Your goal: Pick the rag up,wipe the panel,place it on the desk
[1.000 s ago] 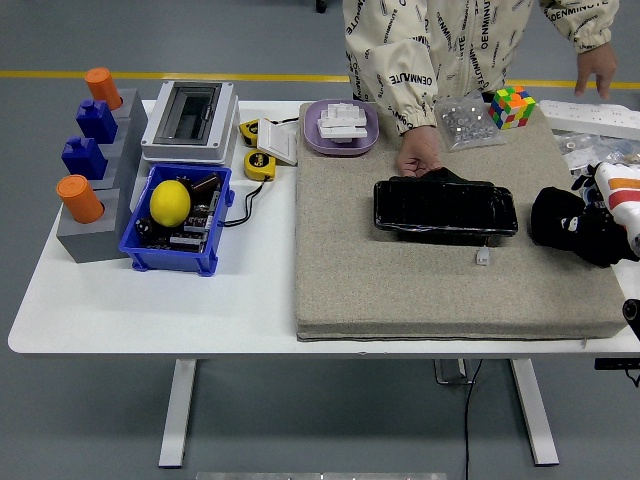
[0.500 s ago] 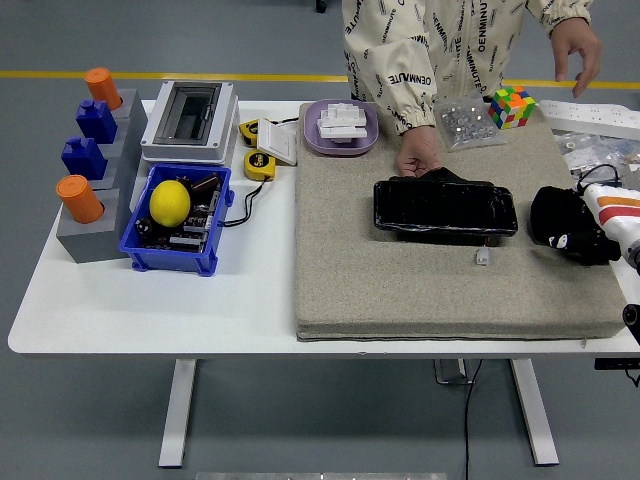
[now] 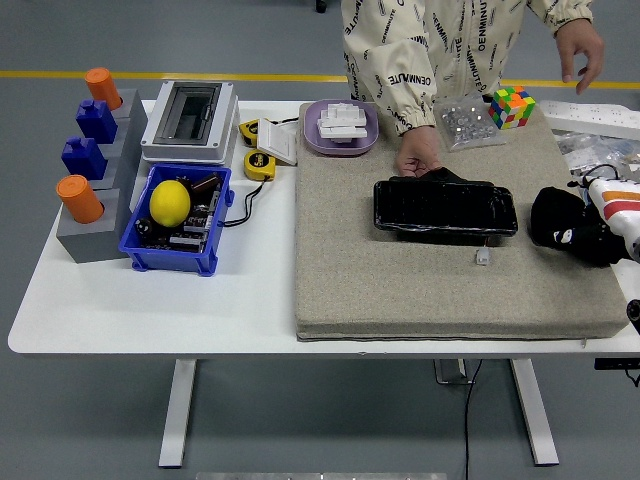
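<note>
The black glossy panel (image 3: 445, 207) lies in the middle of the grey mat (image 3: 400, 280). The black rag (image 3: 552, 215) lies bunched on the mat's right side, right of the panel. My right hand (image 3: 592, 242), black with a white and orange wrist, comes in from the right edge and rests against the rag's right side. Black on black hides how it holds the rag. A person's hand (image 3: 420, 160) rests at the panel's far left edge. My left arm is out of view.
The person's other hand (image 3: 580, 45) is raised at the top right. A Rubik's cube (image 3: 512, 106), a clear bag of parts (image 3: 463, 122) and a purple tray (image 3: 341, 127) sit at the mat's far edge. A blue bin with a lemon (image 3: 171, 202) stands left.
My right wrist has shifted slightly at the rag, down then slightly back up. The person's raised hand lifted off the table at the far right. The rag and panel stay put.
</note>
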Available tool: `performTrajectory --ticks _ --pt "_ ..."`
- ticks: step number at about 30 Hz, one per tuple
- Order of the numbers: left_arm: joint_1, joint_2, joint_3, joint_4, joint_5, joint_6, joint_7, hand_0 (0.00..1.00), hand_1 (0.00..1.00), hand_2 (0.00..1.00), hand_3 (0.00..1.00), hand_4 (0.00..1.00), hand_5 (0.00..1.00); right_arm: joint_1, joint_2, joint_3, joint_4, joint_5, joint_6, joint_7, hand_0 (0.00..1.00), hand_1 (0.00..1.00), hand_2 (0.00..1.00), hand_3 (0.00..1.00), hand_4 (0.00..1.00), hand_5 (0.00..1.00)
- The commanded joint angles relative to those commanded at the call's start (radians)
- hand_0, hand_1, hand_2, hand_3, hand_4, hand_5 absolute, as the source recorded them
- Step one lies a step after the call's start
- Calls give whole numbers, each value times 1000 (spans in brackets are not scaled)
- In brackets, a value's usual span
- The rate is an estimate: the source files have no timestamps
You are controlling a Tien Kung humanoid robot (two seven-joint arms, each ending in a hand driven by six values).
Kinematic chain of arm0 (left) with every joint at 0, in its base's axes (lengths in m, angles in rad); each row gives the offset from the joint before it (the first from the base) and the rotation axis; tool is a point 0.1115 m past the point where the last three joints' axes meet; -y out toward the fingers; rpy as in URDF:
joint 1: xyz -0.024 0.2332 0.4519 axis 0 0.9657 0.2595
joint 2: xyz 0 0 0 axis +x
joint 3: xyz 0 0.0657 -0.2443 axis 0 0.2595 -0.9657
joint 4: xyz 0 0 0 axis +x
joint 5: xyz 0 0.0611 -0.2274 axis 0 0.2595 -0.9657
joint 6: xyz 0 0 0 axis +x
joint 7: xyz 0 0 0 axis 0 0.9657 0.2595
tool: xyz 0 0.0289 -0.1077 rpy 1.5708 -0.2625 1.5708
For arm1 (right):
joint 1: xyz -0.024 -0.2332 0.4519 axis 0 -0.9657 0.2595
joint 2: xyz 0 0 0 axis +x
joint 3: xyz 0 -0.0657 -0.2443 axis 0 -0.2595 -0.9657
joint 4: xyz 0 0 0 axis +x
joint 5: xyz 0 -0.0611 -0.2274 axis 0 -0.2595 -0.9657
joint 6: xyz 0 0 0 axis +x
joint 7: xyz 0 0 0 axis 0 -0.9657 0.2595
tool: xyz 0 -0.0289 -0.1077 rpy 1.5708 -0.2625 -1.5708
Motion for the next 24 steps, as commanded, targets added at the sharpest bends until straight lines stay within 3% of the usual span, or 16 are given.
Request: performTrajectory --ticks 24 --pt "-6 -5 23 1 -15 -2 0 605 642 657 560 627 444 65 0 -86 -155 59 -48 47 860 789 849 845 998 519"
